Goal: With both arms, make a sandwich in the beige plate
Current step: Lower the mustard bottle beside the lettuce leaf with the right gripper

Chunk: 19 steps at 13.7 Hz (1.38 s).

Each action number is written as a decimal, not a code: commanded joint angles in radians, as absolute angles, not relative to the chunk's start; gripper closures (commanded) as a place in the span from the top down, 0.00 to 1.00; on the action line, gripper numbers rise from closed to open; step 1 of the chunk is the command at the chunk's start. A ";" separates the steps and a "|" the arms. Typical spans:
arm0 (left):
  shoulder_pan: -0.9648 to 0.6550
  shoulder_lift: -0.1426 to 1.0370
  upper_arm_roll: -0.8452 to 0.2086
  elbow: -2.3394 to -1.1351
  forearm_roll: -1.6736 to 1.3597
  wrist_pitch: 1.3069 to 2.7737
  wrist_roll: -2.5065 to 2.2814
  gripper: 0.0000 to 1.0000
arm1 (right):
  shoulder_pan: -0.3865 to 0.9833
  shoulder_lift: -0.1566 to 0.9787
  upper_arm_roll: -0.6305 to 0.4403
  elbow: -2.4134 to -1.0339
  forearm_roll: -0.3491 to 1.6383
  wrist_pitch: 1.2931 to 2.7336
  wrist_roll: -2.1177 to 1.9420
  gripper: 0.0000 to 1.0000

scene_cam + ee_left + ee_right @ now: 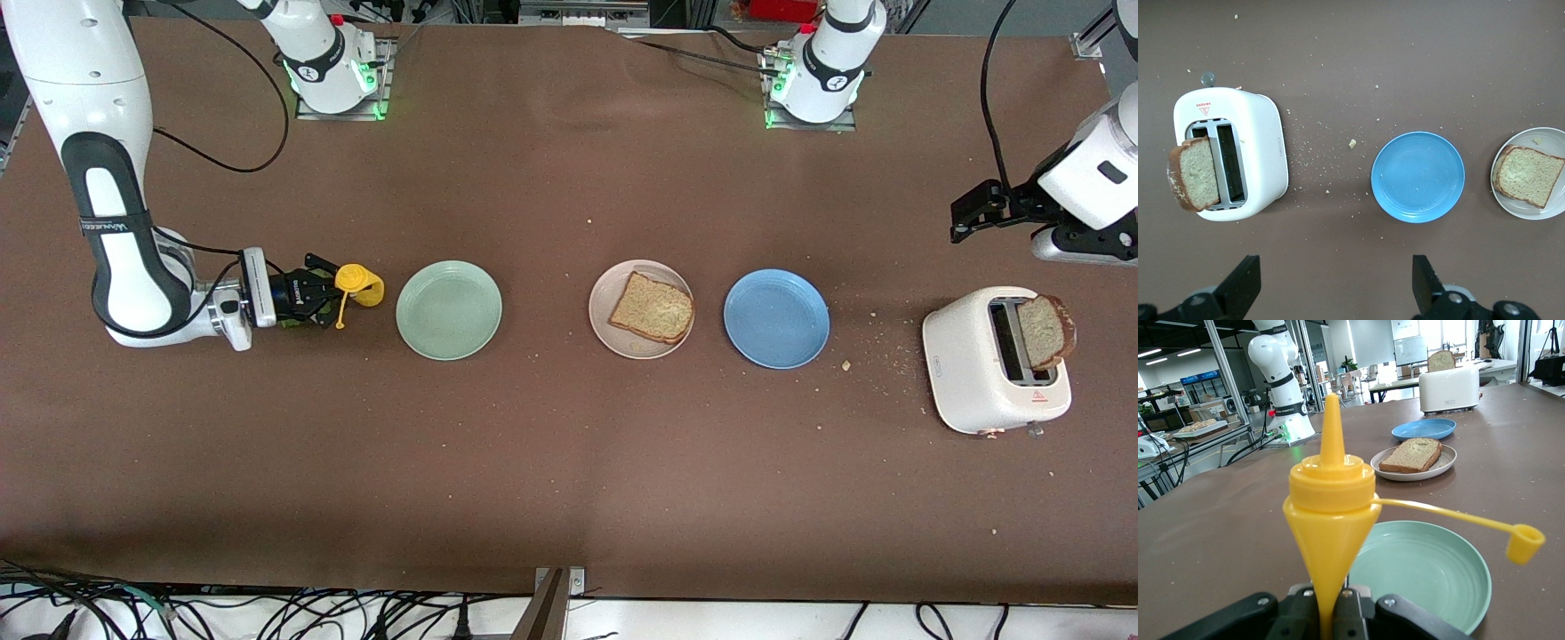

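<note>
Front view: high, across the counter point(569, 498), facing both arm bases, whole counter length in frame.

Left wrist view: looks straight down from well above, over the toaster point(1231, 155), blue plate point(1418, 177) and part of the beige plate point(1531, 200) with its bread slice point(1528, 175).

Right wrist view: low, near counter level, aimed along the counter, very close on a yellow squeeze bottle point(1331, 507), mint-green plate point(1425, 577) just past it.

Shared by all three: beige plate, bread slice, blue plate, toaster. Mint-green plate only in front and right wrist views.
</note>
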<state>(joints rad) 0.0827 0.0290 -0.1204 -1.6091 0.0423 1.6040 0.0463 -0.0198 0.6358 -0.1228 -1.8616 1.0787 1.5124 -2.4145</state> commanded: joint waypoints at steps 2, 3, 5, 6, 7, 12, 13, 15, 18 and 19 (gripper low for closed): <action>0.091 0.017 -0.121 -1.608 0.015 1.603 0.051 1.00 | -0.044 0.661 -0.115 -1.885 1.086 1.506 -2.500 0.00; 0.091 0.017 -0.121 -1.608 0.015 1.603 0.051 1.00 | -0.044 0.675 -0.115 -1.882 1.089 1.508 -2.519 0.00; 0.091 0.017 -0.121 -1.608 0.015 1.603 0.051 1.00 | -0.060 0.705 -0.115 -1.878 1.089 1.520 -2.542 0.00; 0.091 0.017 -0.121 -1.608 0.015 1.603 0.051 1.00 | -0.064 0.716 -0.115 -1.879 1.092 1.520 -2.562 0.00; 0.091 0.017 -0.121 -1.608 0.015 1.603 0.051 1.00 | -0.064 0.721 -0.114 -1.879 1.095 1.522 -2.571 0.00; 0.091 0.017 -0.121 -1.608 0.015 1.603 0.051 1.00 | -0.075 0.724 -0.115 -1.864 1.117 1.574 -2.560 0.47; 0.091 0.017 -0.121 -1.608 0.015 1.603 0.051 1.00 | -0.077 0.726 -0.115 -1.862 1.117 1.574 -2.559 0.73; 0.091 0.017 -0.121 -1.608 0.015 1.601 0.051 1.00 | -0.077 0.724 -0.115 -1.859 1.112 1.568 -2.554 1.00; 0.091 0.017 -0.121 -1.608 0.015 1.603 0.051 1.00 | -0.077 0.719 -0.115 -1.816 1.074 1.560 -2.508 1.00; 0.091 0.017 -0.121 -1.608 0.015 1.601 0.052 1.00 | -0.078 0.715 -0.115 -1.783 1.012 1.557 -2.447 1.00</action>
<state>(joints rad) 0.0827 0.0290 -0.1204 -1.6092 0.0423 1.6040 0.0463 -0.0654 0.7266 -0.1232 -1.8346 1.0796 1.5685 -2.5289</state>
